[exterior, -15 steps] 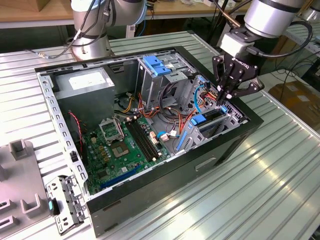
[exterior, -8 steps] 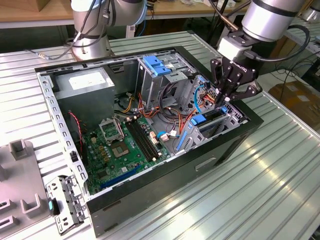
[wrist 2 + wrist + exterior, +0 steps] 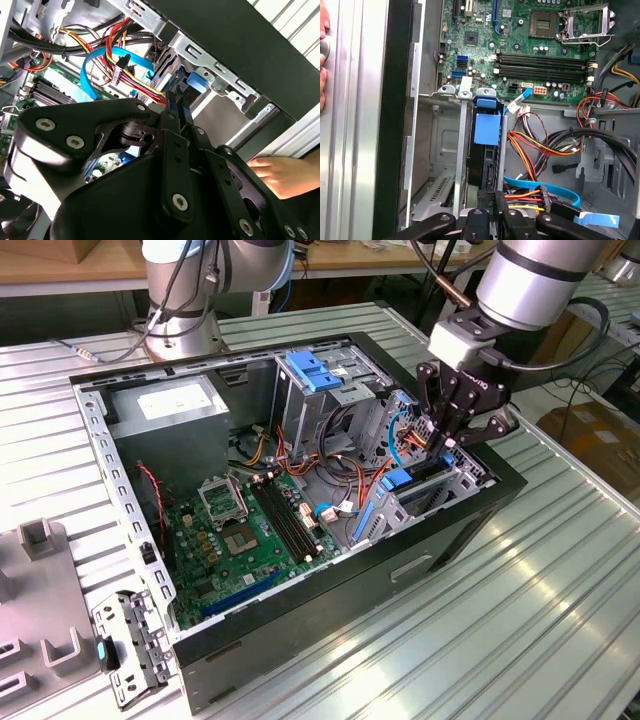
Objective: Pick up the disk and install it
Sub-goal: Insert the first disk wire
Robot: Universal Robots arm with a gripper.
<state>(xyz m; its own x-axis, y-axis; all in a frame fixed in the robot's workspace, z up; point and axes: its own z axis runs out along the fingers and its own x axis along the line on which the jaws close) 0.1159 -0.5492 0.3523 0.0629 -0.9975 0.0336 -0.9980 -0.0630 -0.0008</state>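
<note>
Pincer fingers are seen closed, with the rear edge of the disk pinched between their tips, which stands on edge in the drive cage at the front corner of the open computer case lying on the table. In the first wrist view the disk's blue carrier tab and dark body are seen between the cage's grey metal walls, so the picking up is judged done and the step in hand is judged to be the seating of the disk in its bay. Whether the disk is fully home cannot be told. What remains is judged to call for a straight push along the cage rails, kept clear of the blue data cable and the bundle of coloured power wires lying close by. A person's hand is seen beyond the outer wall of the case. White print is visible on the green motherboard and a pale label on the power supply, but none of it can be read
</note>
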